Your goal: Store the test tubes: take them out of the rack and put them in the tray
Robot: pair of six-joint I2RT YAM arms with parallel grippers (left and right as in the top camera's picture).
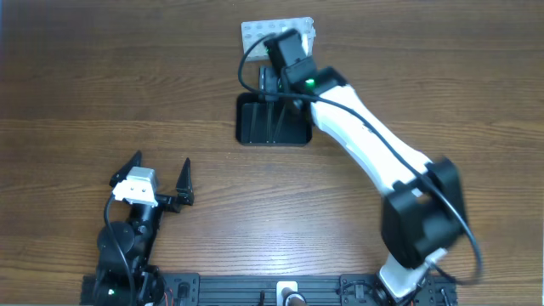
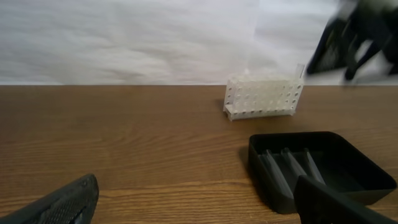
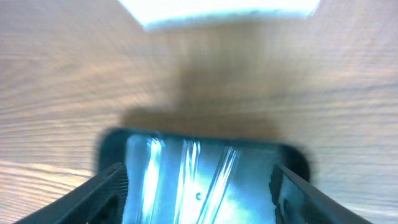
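Note:
The white test tube rack (image 1: 276,32) stands at the far side of the table, and in the left wrist view the rack (image 2: 264,96) shows one clear tube (image 2: 300,70) upright at one end. Just in front of it sits the black tray (image 1: 255,127), which holds three clear tubes (image 2: 289,165) lying side by side. My right gripper (image 3: 199,199) hovers open over the tray (image 3: 112,146), with the tubes (image 3: 186,171) below it and nothing between its fingers. My left gripper (image 1: 161,177) rests open near the table's front left, far from the tray.
Bare wooden tabletop (image 1: 85,85) surrounds the rack and tray on all sides. The right arm (image 1: 374,144) stretches diagonally from the front right toward the rack. A white wall (image 2: 124,37) stands behind the table.

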